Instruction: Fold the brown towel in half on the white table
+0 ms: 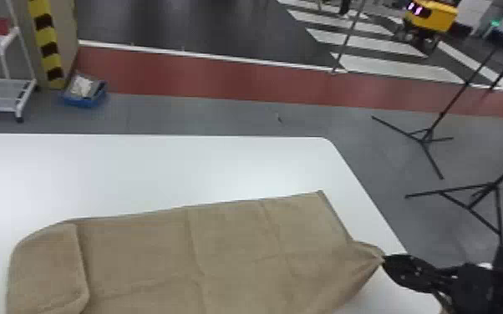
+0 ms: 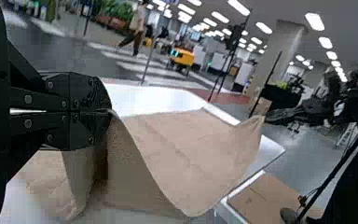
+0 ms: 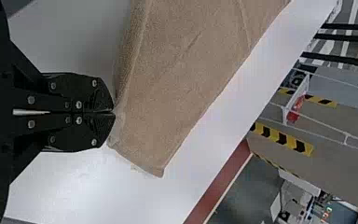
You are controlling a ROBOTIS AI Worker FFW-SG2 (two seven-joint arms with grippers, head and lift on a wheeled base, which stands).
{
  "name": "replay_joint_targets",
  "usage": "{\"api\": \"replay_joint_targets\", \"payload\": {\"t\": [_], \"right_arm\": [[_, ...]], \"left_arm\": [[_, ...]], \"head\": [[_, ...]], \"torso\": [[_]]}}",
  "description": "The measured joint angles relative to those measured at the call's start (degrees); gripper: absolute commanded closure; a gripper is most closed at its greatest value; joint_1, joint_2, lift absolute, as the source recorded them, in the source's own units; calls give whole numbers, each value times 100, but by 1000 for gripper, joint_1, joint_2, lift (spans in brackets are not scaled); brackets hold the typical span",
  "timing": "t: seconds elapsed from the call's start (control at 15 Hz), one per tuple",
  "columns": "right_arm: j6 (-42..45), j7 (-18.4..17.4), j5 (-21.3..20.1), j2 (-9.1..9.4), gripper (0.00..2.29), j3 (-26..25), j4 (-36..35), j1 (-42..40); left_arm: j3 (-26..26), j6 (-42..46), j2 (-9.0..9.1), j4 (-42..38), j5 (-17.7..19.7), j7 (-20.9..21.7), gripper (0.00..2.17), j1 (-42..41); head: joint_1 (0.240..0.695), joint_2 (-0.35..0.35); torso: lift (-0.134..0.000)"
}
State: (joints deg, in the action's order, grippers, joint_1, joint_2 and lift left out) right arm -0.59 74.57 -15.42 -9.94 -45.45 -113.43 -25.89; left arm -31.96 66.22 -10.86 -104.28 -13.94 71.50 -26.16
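Noted: brown cloth towel [image 1: 229, 246] lies spread across the smooth white tabletop [image 1: 158, 167], its left end curled over. Black two-fingered right hand [image 1: 385, 259] is clamped on the towel's right end, the cloth gathered to a point there. Black two-fingered left hand [image 2: 110, 111] is likewise pinched together on the towel, which drapes from the fingertips in a raised fold.

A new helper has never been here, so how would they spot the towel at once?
Find the white table. The towel spreads over it, a brown cloth with faint creases, one end pinched in the right gripper. Unlike the flat brown panel lower down beside the table, it is soft and draped.
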Motion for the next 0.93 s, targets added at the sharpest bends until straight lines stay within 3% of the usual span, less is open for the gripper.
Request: {"api": "replay_joint_targets", "payload": {"t": [0.2,0.4,0.73,0.93], "right_arm": [[-47,13,3,-32,2256,-124,-14,194],[-824,149,109,-136,2256,-314,-374,571],[-1019,282,84,-151,2256,-445,-560,538],[-1759,-121,216,-309,2256,-336,-557,997]], "left_arm": [[-198,-33,-140,493,-43,55,1885,65],[-414,-208,-177,531,-19,89,1885,410],[-923,-381,-404,1087,102,143,1885,620],[-746,-596,-457,1037,-35,-444,1889,940]], "head": [[695,-336],[695,-312],[695,-213],[695,-217]], "torso": [[-126],[-126],[-126],[-126]]}}
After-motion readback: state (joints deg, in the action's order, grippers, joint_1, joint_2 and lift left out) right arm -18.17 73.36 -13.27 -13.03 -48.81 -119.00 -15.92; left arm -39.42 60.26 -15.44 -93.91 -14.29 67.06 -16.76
